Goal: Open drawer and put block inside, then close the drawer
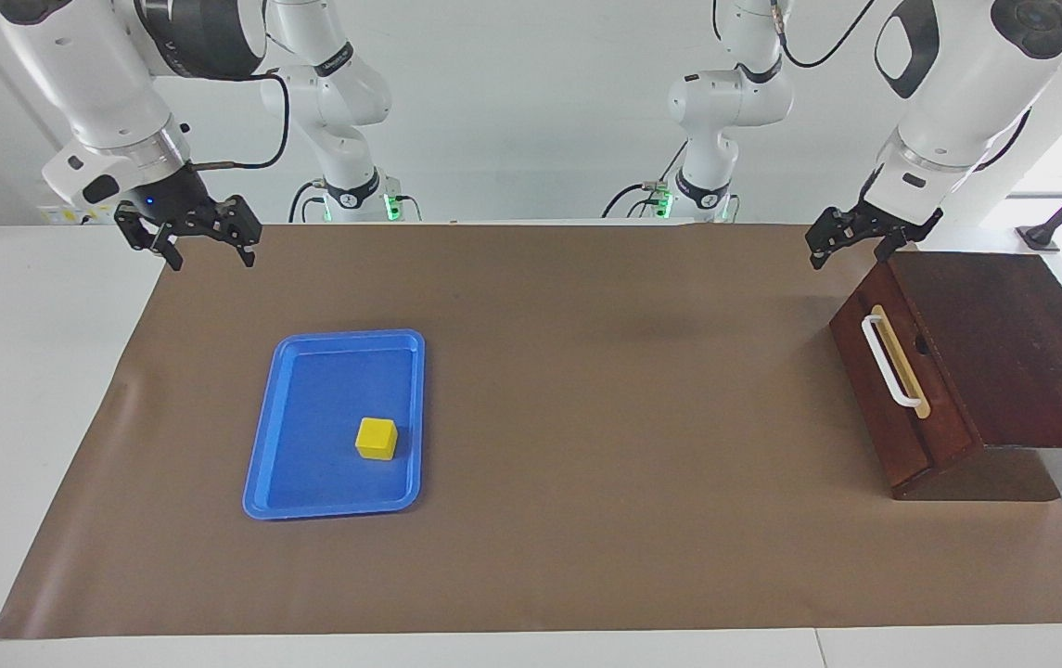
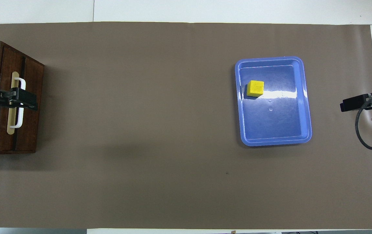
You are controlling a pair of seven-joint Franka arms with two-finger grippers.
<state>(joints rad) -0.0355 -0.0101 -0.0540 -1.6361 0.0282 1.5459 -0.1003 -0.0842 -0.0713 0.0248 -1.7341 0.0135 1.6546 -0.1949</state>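
Note:
The dark wooden box stands at the left arm's end of the table. Its drawer (image 1: 874, 408) is shut, and the white bar handle (image 1: 892, 364) faces the middle of the table. The drawer also shows in the overhead view (image 2: 30, 133). My left gripper (image 1: 850, 249) is open and empty, raised over the box's drawer side. In the overhead view the left gripper (image 2: 23, 99) covers the handle (image 2: 19, 120); the facing view shows it apart from it. The yellow block (image 1: 376, 438) (image 2: 255, 88) lies in the blue tray (image 1: 308, 506). My right gripper (image 1: 211, 250) (image 2: 350, 103) is open and empty, raised over the mat's edge.
The blue tray (image 2: 275, 141) lies toward the right arm's end of the brown mat (image 1: 586, 417). White table surface borders the mat. A black cable (image 2: 363, 136) hangs from the right arm beside the tray.

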